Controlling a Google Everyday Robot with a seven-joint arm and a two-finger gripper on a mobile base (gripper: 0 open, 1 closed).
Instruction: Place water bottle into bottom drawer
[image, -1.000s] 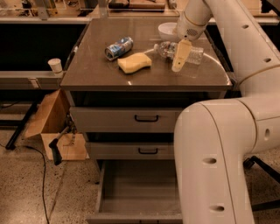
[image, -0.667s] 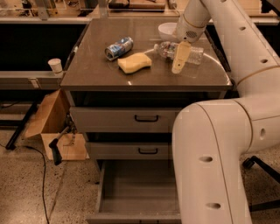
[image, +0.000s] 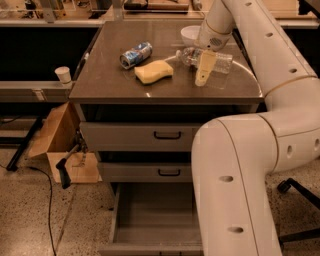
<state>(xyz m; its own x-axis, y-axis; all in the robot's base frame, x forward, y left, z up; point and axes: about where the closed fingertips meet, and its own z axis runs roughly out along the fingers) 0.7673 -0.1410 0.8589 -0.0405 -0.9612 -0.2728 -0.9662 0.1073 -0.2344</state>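
The water bottle (image: 192, 56) lies on its side on the brown cabinet top (image: 110, 80), at the right, its white cap pointing left toward the sponge. My gripper (image: 204, 70) hangs over the bottle's middle, its pale fingers (image: 205, 66) pointing down in front of it. The bottom drawer (image: 150, 212) is pulled open at floor level, showing a plain grey inside with nothing in it. My white arm covers the drawer's right part.
A yellow sponge (image: 153, 71) and a crushed blue-silver can (image: 135, 54) lie left of the bottle. A white bowl (image: 191, 35) stands behind the gripper. Two shut drawers with black handles (image: 167, 135) sit above. A cardboard box (image: 60, 145) and paper cup (image: 63, 74) are at left.
The gripper has hardly moved and stays over the bottle. The bottle, sponge and can lie where they were.
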